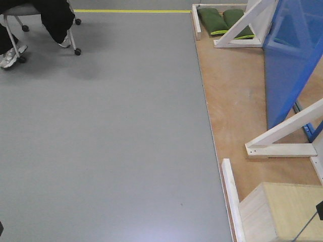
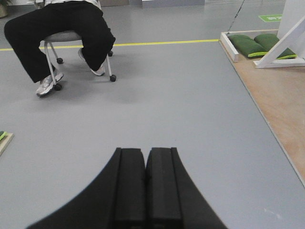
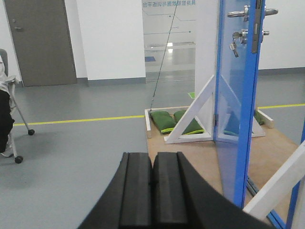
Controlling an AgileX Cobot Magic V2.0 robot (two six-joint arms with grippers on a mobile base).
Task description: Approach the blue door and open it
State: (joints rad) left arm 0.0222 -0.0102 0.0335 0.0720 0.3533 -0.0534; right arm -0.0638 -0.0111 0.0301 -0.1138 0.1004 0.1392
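Note:
The blue door (image 3: 236, 119) stands edge-on at the right of the right wrist view. Its steel lever handle (image 3: 238, 13) is at the top, with a lock and hanging keys (image 3: 233, 39) below it and a metal latch plate (image 3: 256, 26) on the edge. In the front view the glossy blue door (image 1: 292, 60) rises at the upper right on a wooden platform (image 1: 237, 91). My right gripper (image 3: 152, 157) is shut and empty, well short of the door and left of it. My left gripper (image 2: 145, 152) is shut and empty over grey floor.
White diagonal braces (image 1: 282, 136) hold up the door frame, with green sandbags (image 1: 222, 20) at the far one. A pale wooden box (image 1: 282, 212) lies at the near right. A person sits on a wheeled chair (image 2: 66, 38) ahead left. A yellow line (image 1: 131, 10) crosses the floor.

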